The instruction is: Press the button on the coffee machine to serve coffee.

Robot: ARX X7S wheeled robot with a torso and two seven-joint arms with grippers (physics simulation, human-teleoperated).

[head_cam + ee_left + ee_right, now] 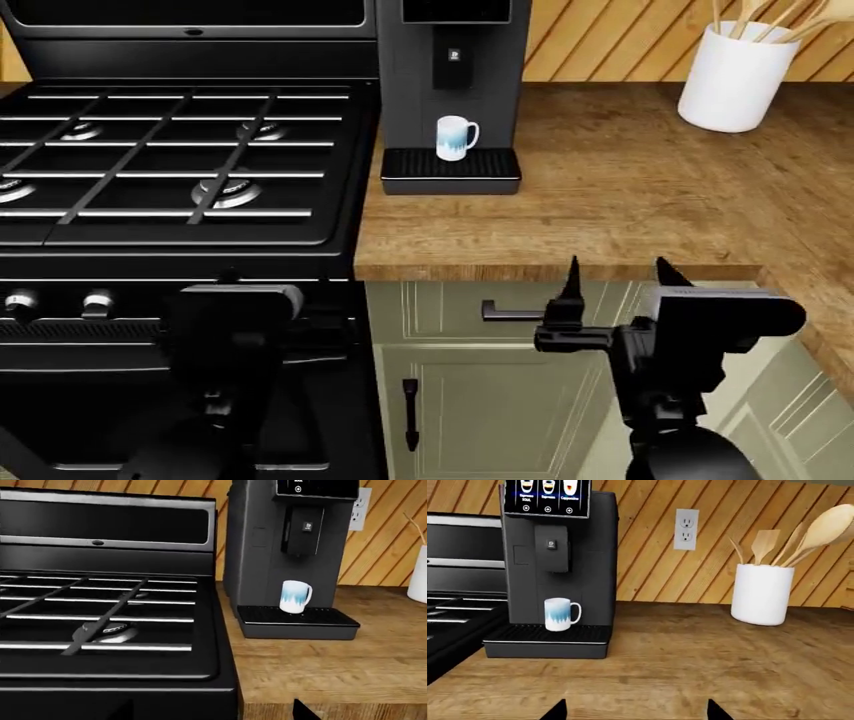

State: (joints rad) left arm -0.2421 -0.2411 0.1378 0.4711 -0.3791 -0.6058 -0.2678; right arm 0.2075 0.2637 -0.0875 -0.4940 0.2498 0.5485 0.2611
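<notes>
The dark grey coffee machine (447, 60) stands at the back of the wooden counter, right of the stove. A white and blue mug (455, 137) sits on its ribbed drip tray (451, 168) under the spout block (552, 547). Its glossy front panel (547, 497) shows drink icons with small round buttons (548, 509) under them. My right gripper (617, 272) is open and empty, at the counter's front edge, well short of the machine; it also shows in the right wrist view (637, 712). My left gripper (217, 715) is open and empty, low before the stove front.
A black gas stove (174, 150) with grates fills the left, its knobs (96, 300) on the front. A white utensil holder (731, 75) with wooden spoons stands at the back right. A wall outlet (686, 528) is behind the counter. Green cabinet doors (494, 400) lie below the counter edge.
</notes>
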